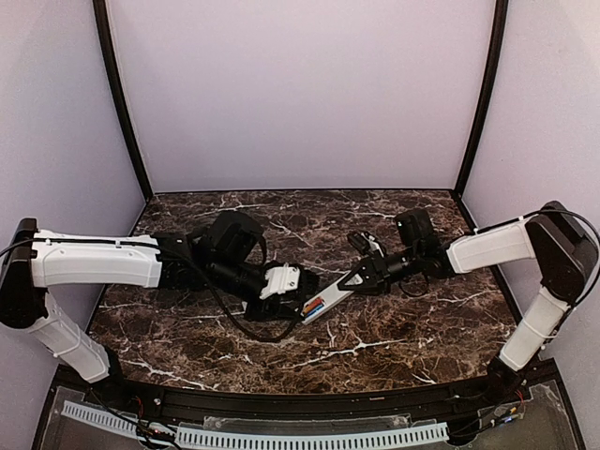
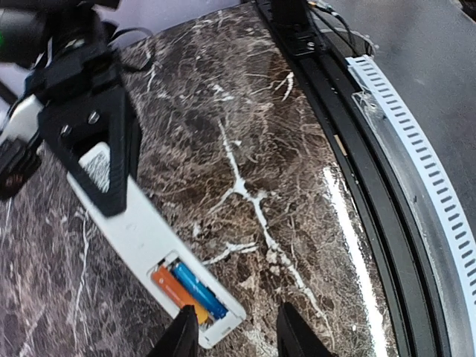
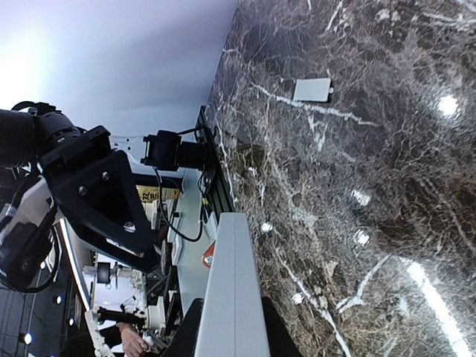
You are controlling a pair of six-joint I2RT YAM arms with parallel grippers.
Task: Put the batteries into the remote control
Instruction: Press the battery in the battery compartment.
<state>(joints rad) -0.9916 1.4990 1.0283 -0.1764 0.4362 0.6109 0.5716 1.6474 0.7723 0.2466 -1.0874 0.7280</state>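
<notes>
- Evidently the loading step is nearly done; both batteries, the blue cell and the orange cell, lie side by side in the open bay at one end of the remote control
- Right gripper is clenched on the remote control's other end, holding the bar out over the middle of the table; I cannot tell whether the bay end touches the marble
- Left gripper is released, jaws apart and grasping nothing; one finger lies over the bay's corner by the orange cell, the other stands off the remote's end above bare table
- Judged from this, the step in hand is seating the cells; the orange one is partly hidden under the finger, so whether it sits flush cannot be told
- Next move calls for a light, straight press on the cells, with the right grip firm so the bar does not twist or tip; a sideways nudge could roll a cell out of the bay
- A small white cover piece lies flat on the marble, close by the left gripper; fitting it would come afterwards
- Remote control looks slim, white and rigid, its back up, a printed label near the gripped end; the cells are tiny and glossy, likely quick to roll
</notes>
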